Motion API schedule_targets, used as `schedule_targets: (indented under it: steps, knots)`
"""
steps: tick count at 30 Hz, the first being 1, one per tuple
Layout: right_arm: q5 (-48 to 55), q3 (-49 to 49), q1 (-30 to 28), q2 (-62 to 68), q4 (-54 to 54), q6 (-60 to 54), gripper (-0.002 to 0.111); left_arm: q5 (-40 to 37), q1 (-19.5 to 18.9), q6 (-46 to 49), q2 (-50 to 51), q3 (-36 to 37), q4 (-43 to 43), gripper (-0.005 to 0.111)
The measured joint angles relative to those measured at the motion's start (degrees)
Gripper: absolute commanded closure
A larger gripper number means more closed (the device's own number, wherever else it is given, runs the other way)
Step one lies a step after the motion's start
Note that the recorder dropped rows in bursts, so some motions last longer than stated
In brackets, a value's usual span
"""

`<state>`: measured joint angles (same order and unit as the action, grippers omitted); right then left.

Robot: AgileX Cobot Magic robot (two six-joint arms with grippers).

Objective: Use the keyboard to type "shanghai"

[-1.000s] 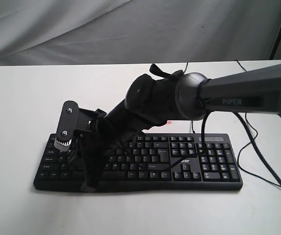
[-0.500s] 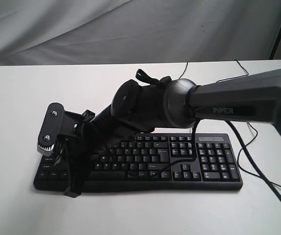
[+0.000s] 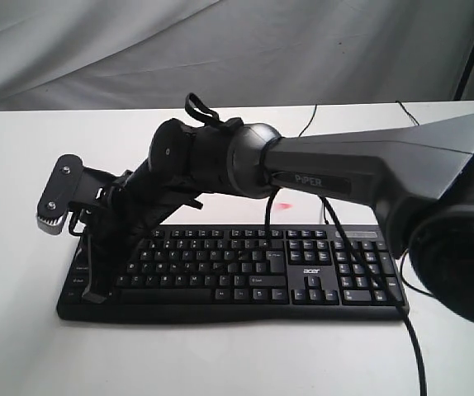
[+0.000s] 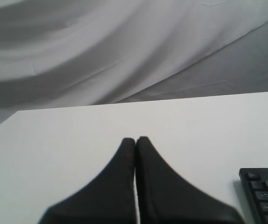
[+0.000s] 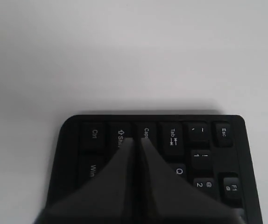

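Keyboard (image 3: 245, 272) flat on white table (image 3: 22, 165). Long axis runs across exterior view, number pad at right end, legends upright toward camera.

Right gripper (image 5: 136, 140): fingers pressed together, tips at Shift/Caps keys on keyboard's left end, contact unclear. Legends there readable only in wrist views.

Left gripper (image 4: 135, 139): fingers together, over bare table, keyboard corner nearby.

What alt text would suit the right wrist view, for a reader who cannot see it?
The right claw, its two dark fingers closed together, points at the Shift key and Caps key at one end of a black keyboard. The Tab key and Esc key show nearby, and a white table lies beyond.
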<state>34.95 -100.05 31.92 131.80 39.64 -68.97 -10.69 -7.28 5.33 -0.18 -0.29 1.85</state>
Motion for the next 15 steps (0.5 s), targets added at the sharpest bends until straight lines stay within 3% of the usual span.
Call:
schedule_targets:
  steps: [15]
  knots:
    - [-2.55, -0.43, 0.00, 2.36, -1.51, 0.34, 0.108, 0.00, 0.00, 0.00, 0.00, 0.00, 0.00, 0.106]
